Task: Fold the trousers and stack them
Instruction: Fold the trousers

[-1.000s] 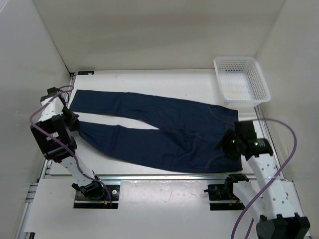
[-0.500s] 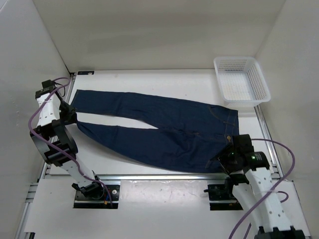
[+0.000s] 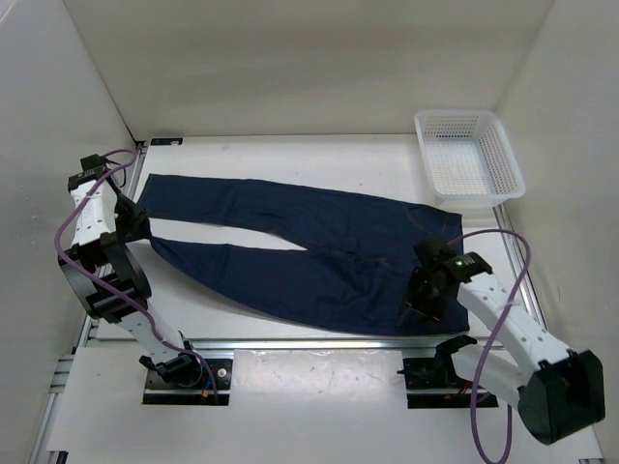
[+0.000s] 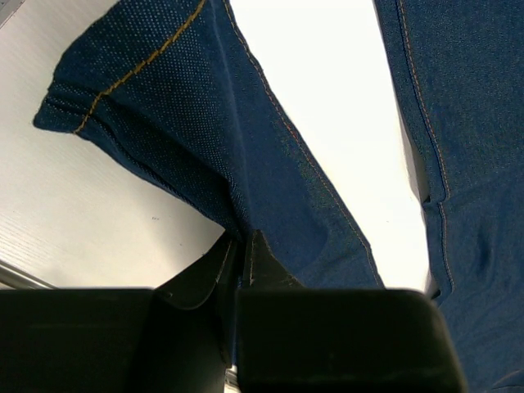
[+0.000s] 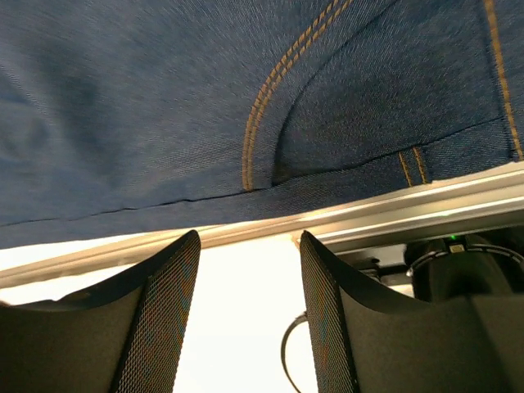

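As left hand point(image 4: 240, 239) pinches trousers point(image 3: 309, 251) leg | right hand point(image 5: 248, 242) agape at waist

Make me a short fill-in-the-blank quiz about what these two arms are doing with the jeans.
1. The trousers lie unfolded on the table, with the waist toward the robot's ____ arm.
2. The left gripper is ____ on one leg near its hem.
3. The right gripper, by the waist's near edge, is ____, with no cloth between its fingers.
4. The plastic basket in the far corner is ____ in colour.

Missing words: right; shut; open; white.
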You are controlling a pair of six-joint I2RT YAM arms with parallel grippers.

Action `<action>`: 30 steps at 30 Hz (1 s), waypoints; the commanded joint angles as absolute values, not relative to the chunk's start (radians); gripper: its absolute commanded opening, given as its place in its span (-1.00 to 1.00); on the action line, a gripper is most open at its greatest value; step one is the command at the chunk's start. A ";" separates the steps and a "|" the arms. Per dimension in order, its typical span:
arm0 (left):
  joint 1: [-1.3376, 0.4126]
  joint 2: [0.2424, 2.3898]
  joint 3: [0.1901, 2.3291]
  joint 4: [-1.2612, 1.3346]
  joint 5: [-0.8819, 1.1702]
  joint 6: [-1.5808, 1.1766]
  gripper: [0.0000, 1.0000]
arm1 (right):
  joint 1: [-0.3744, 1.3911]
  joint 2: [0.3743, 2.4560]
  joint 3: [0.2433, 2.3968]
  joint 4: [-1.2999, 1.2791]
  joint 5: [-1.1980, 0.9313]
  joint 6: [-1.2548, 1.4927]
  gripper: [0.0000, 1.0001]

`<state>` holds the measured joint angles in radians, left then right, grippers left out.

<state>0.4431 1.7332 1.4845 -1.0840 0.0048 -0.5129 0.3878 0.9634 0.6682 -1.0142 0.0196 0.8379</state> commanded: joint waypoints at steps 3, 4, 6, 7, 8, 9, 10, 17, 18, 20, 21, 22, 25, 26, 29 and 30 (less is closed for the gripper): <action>0.442 1.696 1.509 -1.074 0.018 -0.508 -0.78 | 0.472 1.051 0.686 -0.973 0.061 0.894 0.15; 0.442 1.697 1.509 -1.074 0.018 -0.508 -0.78 | 0.472 1.051 0.677 -0.962 0.061 0.903 0.13; 0.442 1.697 1.509 -1.074 0.018 -0.508 -0.78 | 0.483 1.091 0.667 -0.934 0.052 0.917 0.13; 0.442 1.697 1.509 -1.074 0.018 -0.508 -0.78 | 0.483 1.104 0.655 -0.905 0.043 0.928 0.13; 0.442 1.697 1.509 -1.074 0.018 -0.508 -0.78 | 0.483 1.133 0.655 -0.891 0.043 0.928 0.13; 0.442 1.706 1.509 -1.074 0.018 -0.508 -0.78 | 0.492 1.146 0.643 -0.875 0.029 0.943 0.13; 0.442 1.706 1.509 -1.074 0.018 -0.508 -0.78 | 0.492 1.158 0.628 -0.838 0.029 0.954 0.13; 0.442 1.706 1.519 -1.074 0.000 -0.508 -0.78 | 0.492 1.270 0.581 -0.729 0.018 1.006 0.05; 0.442 1.706 1.519 -1.074 0.000 -0.508 -0.78 | 0.492 1.279 0.569 -0.716 0.029 1.015 0.02; 0.442 1.706 1.538 -1.085 0.000 -0.508 -0.78 | 0.503 1.290 0.569 -0.690 0.029 1.037 -0.04; 0.442 1.706 1.539 -1.094 0.000 -0.517 -0.78 | 0.514 1.290 0.560 -0.690 0.029 1.048 -0.09; 0.442 1.706 1.552 -1.094 0.000 -0.517 -0.78 | 0.514 1.290 0.560 -0.681 0.058 1.048 -0.16; 0.442 1.706 1.598 -1.114 0.009 -0.517 -0.78 | 0.540 1.290 0.569 -0.681 0.092 1.087 -0.59; 0.442 1.706 1.609 -1.127 0.009 -0.517 -0.78 | 0.551 1.290 0.569 -0.690 0.103 1.088 -0.84; 0.442 1.697 1.646 -1.149 0.009 -0.517 -0.78 | 0.561 1.249 0.590 -0.730 0.153 1.111 -1.00; 0.442 1.686 1.646 -1.149 0.009 -0.517 -0.78 | 0.572 1.214 0.591 -0.756 0.167 1.111 -1.00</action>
